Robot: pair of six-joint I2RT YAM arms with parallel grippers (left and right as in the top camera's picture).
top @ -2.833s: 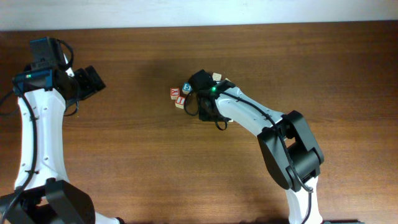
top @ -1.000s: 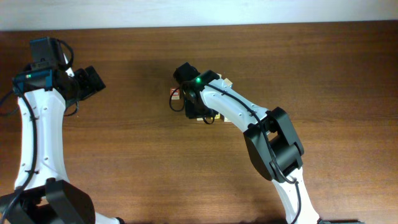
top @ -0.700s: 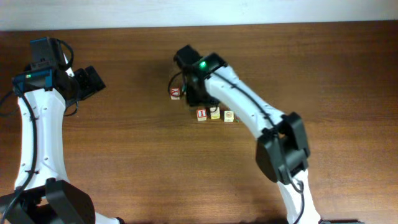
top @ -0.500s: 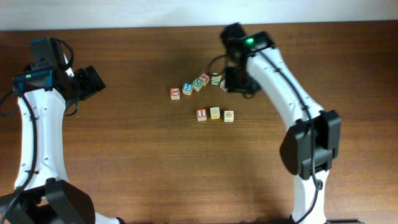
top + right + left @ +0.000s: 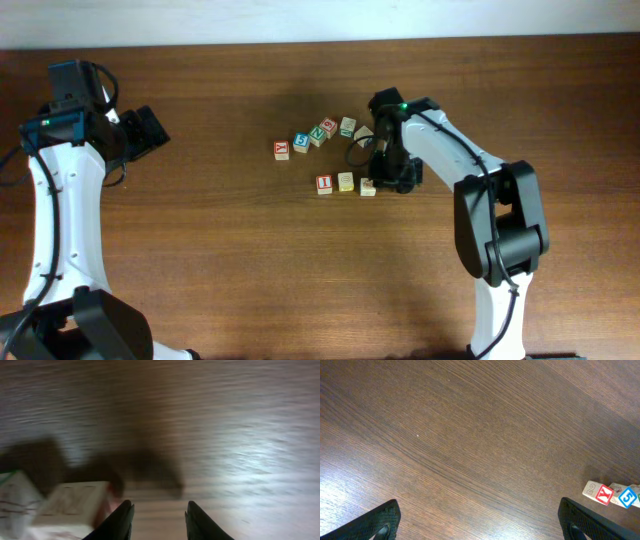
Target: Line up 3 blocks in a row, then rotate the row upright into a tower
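Three blocks lie in a short row: one with a red "I" face [image 5: 323,184], a pale tan one [image 5: 345,181] and another tan one [image 5: 368,187]. My right gripper [image 5: 388,178] hangs just right of that last block. In the blurred right wrist view the right gripper [image 5: 157,510] is open, only bare wood between its fingers. A pale block [image 5: 75,502] sits just outside its left finger. My left gripper [image 5: 150,130] stays far left, wide open over bare table [image 5: 479,505].
An arc of other letter cubes lies behind the row: red-lettered [image 5: 282,149], blue 5 [image 5: 302,142], green [image 5: 318,134] and several more up to a tan one [image 5: 364,132]. The left wrist view catches the red Y cube [image 5: 600,492] and blue 5 cube [image 5: 627,496].
My right arm left the cube cluster, swung to the back right, then came down just right of the row of three. Its jaws narrowed a little. The left arm stayed still.
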